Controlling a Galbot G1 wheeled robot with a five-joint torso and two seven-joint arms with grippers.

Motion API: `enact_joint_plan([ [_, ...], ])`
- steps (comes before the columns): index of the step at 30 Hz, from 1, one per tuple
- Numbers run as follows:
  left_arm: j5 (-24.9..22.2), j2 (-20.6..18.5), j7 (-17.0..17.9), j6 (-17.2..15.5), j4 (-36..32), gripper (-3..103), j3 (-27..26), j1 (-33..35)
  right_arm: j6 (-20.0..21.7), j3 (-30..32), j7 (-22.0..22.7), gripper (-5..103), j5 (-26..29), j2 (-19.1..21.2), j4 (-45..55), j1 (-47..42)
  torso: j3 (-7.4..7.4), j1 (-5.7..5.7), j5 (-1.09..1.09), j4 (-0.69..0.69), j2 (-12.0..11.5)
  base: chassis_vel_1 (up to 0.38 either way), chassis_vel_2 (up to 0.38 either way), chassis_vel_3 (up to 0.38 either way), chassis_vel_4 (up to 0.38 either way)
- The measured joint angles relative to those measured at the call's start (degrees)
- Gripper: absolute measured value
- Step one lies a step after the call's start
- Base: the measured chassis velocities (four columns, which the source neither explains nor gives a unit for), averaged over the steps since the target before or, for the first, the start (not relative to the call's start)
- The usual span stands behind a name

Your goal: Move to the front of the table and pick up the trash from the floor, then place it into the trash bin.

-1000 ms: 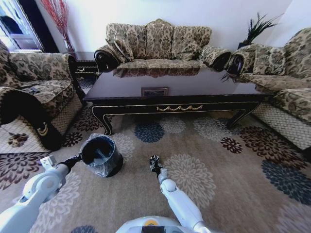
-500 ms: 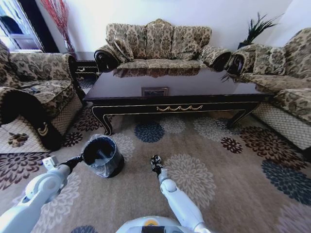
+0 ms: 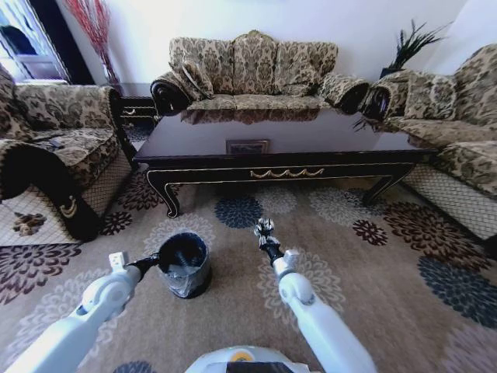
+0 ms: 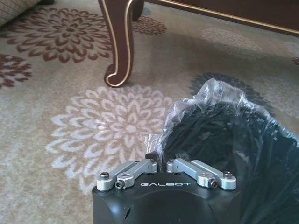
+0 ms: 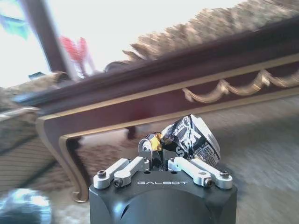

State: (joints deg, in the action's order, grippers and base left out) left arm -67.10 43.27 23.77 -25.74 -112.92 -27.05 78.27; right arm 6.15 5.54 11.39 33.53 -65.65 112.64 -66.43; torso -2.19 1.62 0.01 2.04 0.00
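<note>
In front of the table (image 3: 283,148), I hold my right gripper (image 3: 264,230) raised over the floor (image 3: 365,280), its fingers clamped on a crumpled piece of trash (image 5: 190,138), dark and silvery with printed lettering. My left gripper (image 3: 149,264) is pinched on the clear plastic liner (image 4: 205,100) at the rim of the trash bin (image 3: 185,264), which stands on the carpet between my two arms, just short of the table's curved leg (image 4: 119,44).

The trash sits well apart from the bin's mouth, off to its right and closer to the table. I judge the risk to be in the crossing: the grip looks to catch only the lower edge of the crushed piece, so a quick swing could shake it loose onto the carpet. The bin's mouth is small, and a release made too early or off-centre could bounce the piece off the rim. My left hold on thin plastic could also tug the liner or tip the light bin.
</note>
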Motion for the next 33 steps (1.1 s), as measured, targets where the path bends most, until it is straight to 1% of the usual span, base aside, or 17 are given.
enact_joint_plan([
  [1, 0.0, 0.0, 0.0, 0.0, 0.0, 4, 0.0, 0.0, 0.0, 0.0, 0.0, 12, 0.0, 0.0, 0.0, 0.0, 0.00, 0.00, 0.00, 0.00, 0.0, 0.000, 0.000, 0.000, 0.000],
  [4, -1.4, -0.1, 1.4, -0.9, -3.5, 4, 0.5, 0.9, 0.9, -2.6, -0.2, 12, -1.0, 3.7, 7.2, -3.3, 0.00, 0.00, 0.01, 0.01, 0.0, 0.000, 0.000, 0.000, 0.000],
  [5, -1.4, -0.1, 1.4, -0.9, -3.5, 4, 0.5, 0.9, 0.9, -2.6, -0.2, 12, -1.0, 3.7, 7.2, -3.3, 0.00, 0.00, 0.01, 0.01, 0.0, 0.000, 0.000, 0.000, 0.000],
  [8, -2.5, -0.1, 2.6, -1.8, -6.7, 4, 1.2, 1.4, 1.3, -6.0, -1.6, 12, -4.1, 4.7, 11.1, -6.7, 0.00, 0.00, 0.01, 0.02, 0.0, 0.000, 0.000, 0.000, 0.000],
  [9, -2.5, -0.1, 2.6, -1.8, -6.7, 4, 1.2, 1.4, 1.3, -6.0, -1.6, 12, -4.1, 4.7, 11.1, -6.7, 0.00, 0.00, 0.01, 0.02, 0.0, 0.000, 0.000, 0.000, 0.000],
  [11, -2.5, -0.1, 2.9, -2.0, -7.6, 4, 2.0, 1.6, 1.3, -9.0, -2.6, 12, -6.7, 5.2, 11.6, -7.8, 0.01, 0.00, 0.00, 0.04, 0.0, 0.000, 0.000, 0.000, 0.000],
  [12, -2.0, -0.1, 2.9, -2.0, -8.2, 4, 2.3, 2.0, 1.1, -10.9, -3.1, 12, -8.1, 5.8, 11.2, -8.0, 0.00, 0.00, 0.00, 0.03, 0.0, 0.000, 0.000, 0.000, 0.000],
  [13, -2.0, -0.1, 2.9, -2.0, -8.2, 4, 2.3, 2.0, 1.1, -10.9, -3.1, 12, -8.1, 5.8, 11.2, -8.0, 0.00, 0.00, 0.00, 0.03, 0.0, 0.000, 0.000, 0.000, 0.000],
  [14, -1.6, 0.1, 2.9, -2.1, -9.0, 4, 2.6, 2.3, 0.8, -12.6, -3.6, 12, -9.5, 6.2, 10.6, -8.2, 0.00, 0.00, 0.00, -0.01, 0.0, 0.000, 0.000, 0.000, 0.000],
  [15, -1.2, 0.2, 3.0, -2.2, -9.7, 4, 2.9, 2.5, 0.6, -13.6, -4.0, 12, -10.5, 6.2, 10.2, -8.6, 0.00, 0.00, 0.00, 0.00, 0.0, 0.000, 0.000, 0.000, 0.000],
  [18, -0.9, 0.2, 3.3, -2.5, -11.4, 4, 3.6, 2.9, 0.5, -14.3, -4.4, 12, -11.3, 5.6, 10.3, -9.2, 0.00, 0.00, 0.00, 0.02, 0.0, 0.000, 0.000, 0.000, 0.000],
  [21, -0.6, 0.2, 3.4, -2.8, -13.3, 4, 3.7, 4.2, 0.9, -14.8, -4.4, 12, -11.7, 4.9, 10.8, -9.2, 0.00, 0.00, 0.00, 0.01, 0.0, 0.000, 0.000, 0.000, 0.000],
  [27, 0.1, 0.3, 3.4, -2.9, -14.0, 4, 3.6, 5.1, 1.1, -15.2, -4.4, 12, -12.1, 3.9, 11.4, -9.7, 0.00, 0.00, -0.01, 0.02, 0.0, 0.000, 0.000, 0.000, 0.000],
  [29, 0.3, 0.4, 3.5, -2.9, -14.0, 4, 3.5, 5.1, 1.1, -16.0, -4.4, 12, -13.1, 2.8, 11.4, -10.3, 0.00, 0.00, -0.01, 0.02, 0.0, 0.000, 0.000, 0.000, 0.000],
  [31, 0.3, 0.4, 3.5, -2.9, -14.0, 4, 3.4, 5.0, 1.1, -16.4, -4.5, 10, -13.7, 2.3, 11.5, -10.5, 0.00, 0.00, 0.00, 0.01, 0.0, 0.000, 0.000, 0.000, 0.000],
  [32, 0.3, 0.5, 3.5, -2.9, -14.0, 4, 3.3, 5.0, 1.1, -16.7, -4.5, 14, -14.1, 1.9, 11.5, -10.7, 0.00, 0.00, -0.01, 0.01, 0.0, 0.000, 0.000, 0.000, 0.000],
  [33, 0.3, 0.5, 3.5, -2.9, -14.0, 4, 3.2, 5.0, 1.1, -17.0, -4.5, 14, -14.4, 1.6, 11.5, -10.8, 0.00, 0.00, 0.00, 0.01, 0.0, 0.000, 0.000, 0.000, 0.000],
])
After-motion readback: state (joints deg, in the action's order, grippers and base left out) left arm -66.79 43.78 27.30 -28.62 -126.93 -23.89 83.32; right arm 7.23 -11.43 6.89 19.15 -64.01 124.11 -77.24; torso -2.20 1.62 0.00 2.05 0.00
